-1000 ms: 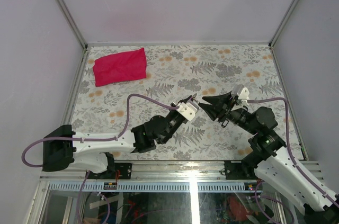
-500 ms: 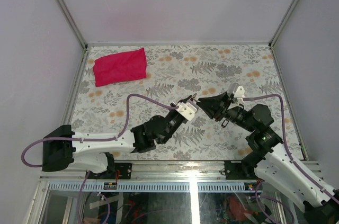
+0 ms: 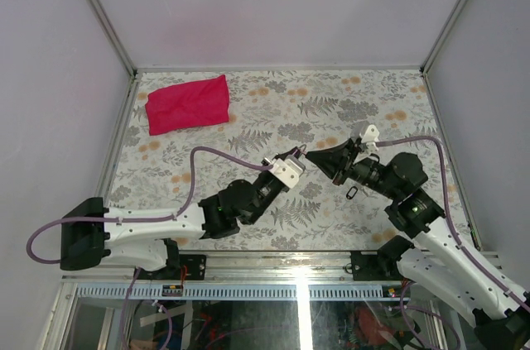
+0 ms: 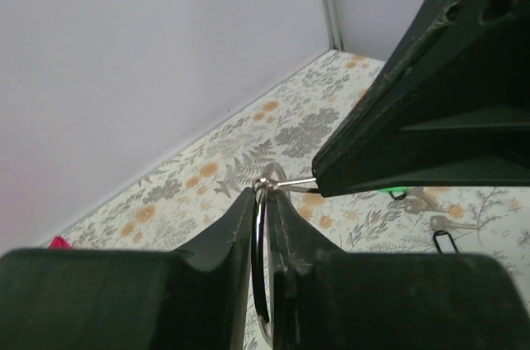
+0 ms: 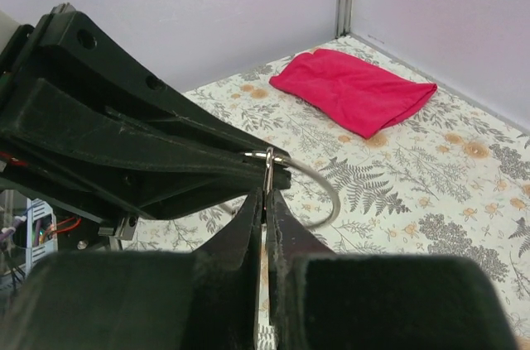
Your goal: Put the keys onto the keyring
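We have room over the floral-print tabletop (image 3: 389, 98) far right; crumpled red cloth (image 3: 188, 103) blocks far-left corner, pale grey walls (image 3: 58, 77) box three sides.

Robot lab cell, white panel walls (image 3: 273, 2), aluminium rail (image 3: 273, 261) (loose wiring (image 3: 157, 321) below), floral-covered table (image 3: 273, 106)

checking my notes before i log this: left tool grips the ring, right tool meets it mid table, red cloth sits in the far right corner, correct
Not quite. The cloth sits in the far left corner, as the top view shows. The rest holds: the left tool grips the ring and the right tool meets it mid table.
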{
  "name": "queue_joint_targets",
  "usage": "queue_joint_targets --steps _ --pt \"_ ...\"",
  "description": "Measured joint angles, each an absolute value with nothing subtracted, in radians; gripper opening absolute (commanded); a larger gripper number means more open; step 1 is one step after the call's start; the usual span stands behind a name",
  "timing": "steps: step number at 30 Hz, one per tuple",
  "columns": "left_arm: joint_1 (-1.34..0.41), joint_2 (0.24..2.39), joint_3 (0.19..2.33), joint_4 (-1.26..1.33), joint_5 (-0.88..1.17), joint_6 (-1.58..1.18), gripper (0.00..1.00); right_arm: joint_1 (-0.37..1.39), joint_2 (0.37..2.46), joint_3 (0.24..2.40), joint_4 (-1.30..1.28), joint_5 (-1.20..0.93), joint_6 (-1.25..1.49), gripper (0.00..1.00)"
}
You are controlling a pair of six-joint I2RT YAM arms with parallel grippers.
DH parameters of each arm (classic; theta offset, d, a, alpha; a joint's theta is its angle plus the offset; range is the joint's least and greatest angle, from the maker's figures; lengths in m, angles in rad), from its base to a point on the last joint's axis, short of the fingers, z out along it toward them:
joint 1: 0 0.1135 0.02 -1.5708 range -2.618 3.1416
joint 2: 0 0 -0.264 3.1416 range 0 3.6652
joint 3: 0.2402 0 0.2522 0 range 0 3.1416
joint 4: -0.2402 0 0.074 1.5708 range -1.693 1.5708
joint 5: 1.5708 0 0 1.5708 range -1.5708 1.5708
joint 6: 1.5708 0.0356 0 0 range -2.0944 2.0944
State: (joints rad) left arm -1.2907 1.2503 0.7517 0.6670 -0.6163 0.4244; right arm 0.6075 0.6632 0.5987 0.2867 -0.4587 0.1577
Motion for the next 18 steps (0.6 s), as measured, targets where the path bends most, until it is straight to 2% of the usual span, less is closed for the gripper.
queue_joint_targets --steps 7,18 --pt "-1.291 1.179 0.714 0.697 -0.544 0.454 0.33 0.607 0.712 0.765 0.093 -0.466 0.162 0.0" --pt "-1.291 1.105 0.65 0.727 -0.447 0.539 0.41 0.607 0.862 1.096 -0.253 -0.523 0.173 0.0"
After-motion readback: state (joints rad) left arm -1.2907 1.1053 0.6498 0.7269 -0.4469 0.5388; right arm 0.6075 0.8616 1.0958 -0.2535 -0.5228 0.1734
